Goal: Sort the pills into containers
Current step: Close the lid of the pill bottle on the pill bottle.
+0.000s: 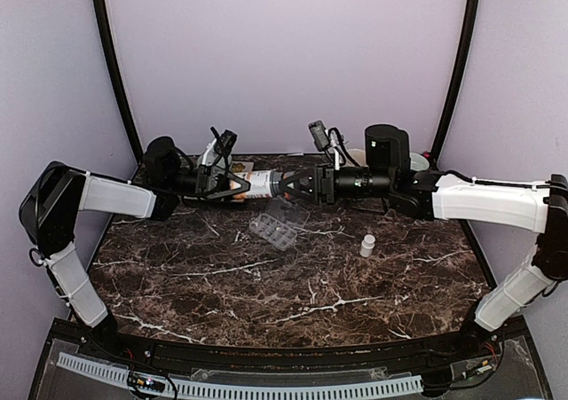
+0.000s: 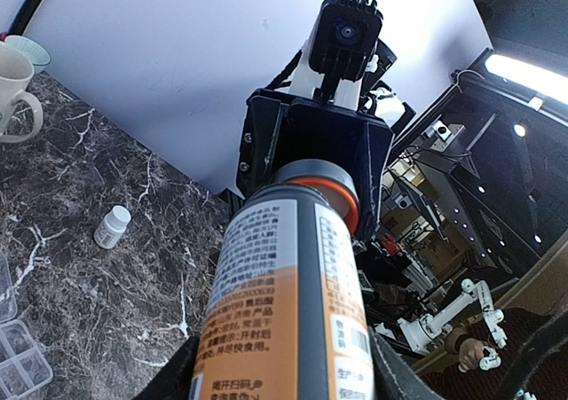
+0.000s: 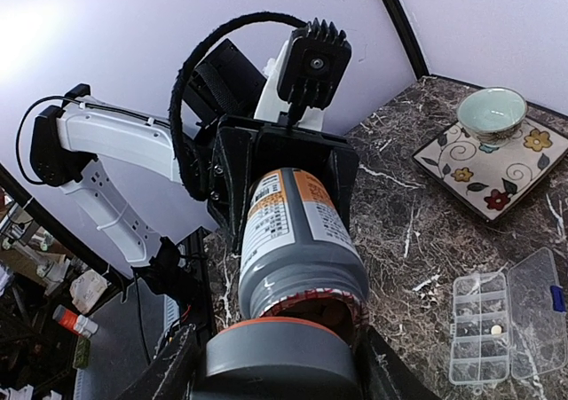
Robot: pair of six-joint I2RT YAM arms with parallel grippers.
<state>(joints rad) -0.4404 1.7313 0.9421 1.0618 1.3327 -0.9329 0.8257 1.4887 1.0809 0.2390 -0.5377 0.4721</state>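
Observation:
A grey pill bottle (image 1: 258, 184) with an orange and white label is held level above the table, between both arms. My left gripper (image 1: 232, 185) is shut on its body (image 2: 284, 302). My right gripper (image 1: 289, 185) is shut on its grey, orange-ringed cap (image 3: 280, 360). The cap sits just off the threaded neck, and the open mouth with a torn seal shows (image 3: 355, 289). The clear pill organizer (image 1: 273, 229) lies open on the table below the bottle. It also shows in the right wrist view (image 3: 506, 329), with a small pale pill (image 3: 497, 329) in one cell.
A small white bottle (image 1: 366, 245) stands right of the organizer. A flowered square plate (image 3: 524, 165) with a pale bowl (image 3: 491, 113) sits at the back left, and a white mug (image 2: 13, 90) at the back right. Purple walls close in the table.

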